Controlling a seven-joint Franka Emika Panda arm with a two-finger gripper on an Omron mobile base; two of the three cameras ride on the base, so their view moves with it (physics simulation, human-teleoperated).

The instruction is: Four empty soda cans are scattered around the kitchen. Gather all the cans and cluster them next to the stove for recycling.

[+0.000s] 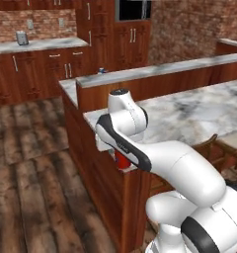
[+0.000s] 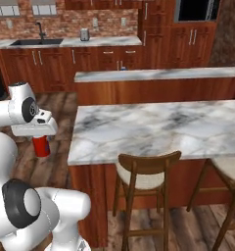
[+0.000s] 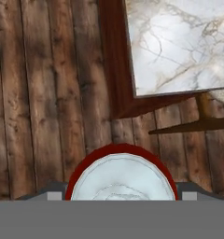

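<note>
A red cylindrical soda can (image 2: 41, 146) with a silver top is held upright in the tool (image 2: 41, 139), beside the marble worktop (image 2: 153, 127), above the wooden floor (image 3: 44, 93).

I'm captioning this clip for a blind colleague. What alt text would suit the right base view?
A white robot arm holds a red can in its pincer above a wooden floor, left of a marble island. Two stools stand at the island's near side; behind it run a raised counter, wooden cabinets and a sink below a brick wall.
</note>
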